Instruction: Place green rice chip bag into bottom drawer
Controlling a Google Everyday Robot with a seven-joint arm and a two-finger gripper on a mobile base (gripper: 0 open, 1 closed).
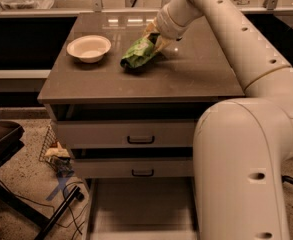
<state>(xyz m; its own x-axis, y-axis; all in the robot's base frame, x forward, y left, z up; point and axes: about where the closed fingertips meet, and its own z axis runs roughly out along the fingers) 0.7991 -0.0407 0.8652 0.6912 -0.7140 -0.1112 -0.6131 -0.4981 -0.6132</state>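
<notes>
hand (155,38) grips green rice chip bag (137,54) over brown countertop (186,79); bottom drawer (136,209) open above speckled floor (21,179).

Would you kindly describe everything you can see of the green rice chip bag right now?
The green rice chip bag is small, glossy and crumpled, bright green with pale print. It is tilted, lower end left, over the brown cabinet top, right of the cream bowl and apart from it. The gripper meets its upper right end; whether the bag touches the top is unclear.
</notes>
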